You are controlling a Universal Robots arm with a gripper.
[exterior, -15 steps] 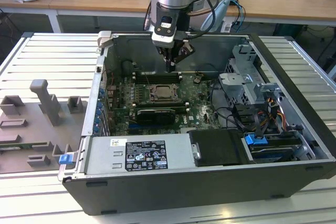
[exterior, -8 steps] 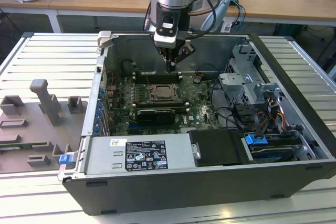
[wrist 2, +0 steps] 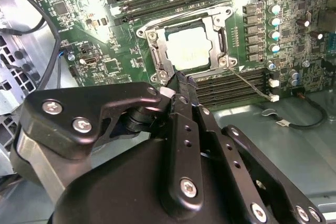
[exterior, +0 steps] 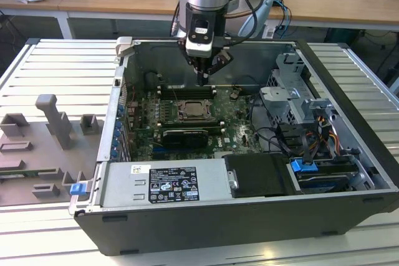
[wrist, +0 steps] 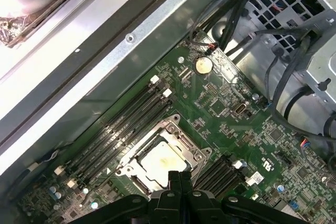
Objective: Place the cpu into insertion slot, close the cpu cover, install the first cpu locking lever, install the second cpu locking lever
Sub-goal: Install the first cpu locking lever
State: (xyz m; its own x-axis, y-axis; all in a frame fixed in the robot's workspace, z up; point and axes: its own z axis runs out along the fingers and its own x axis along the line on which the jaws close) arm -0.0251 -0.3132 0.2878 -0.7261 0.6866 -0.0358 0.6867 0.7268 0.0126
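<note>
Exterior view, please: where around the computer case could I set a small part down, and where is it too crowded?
Bare ribbed table lies beyond the grey fixtures, on the exterior view's left of the case. Crowded: the socket near the hand, and the cables by the drive cage.

Computer case point(exterior: 218, 232) (on slatted table point(exterior: 56, 70))

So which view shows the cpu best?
The second wrist view: the cpu is large, bright and nearly unobstructed. The first wrist view shows it too, with the gripper overlapping one edge. The exterior view shows it small, beneath the gripper.
</note>
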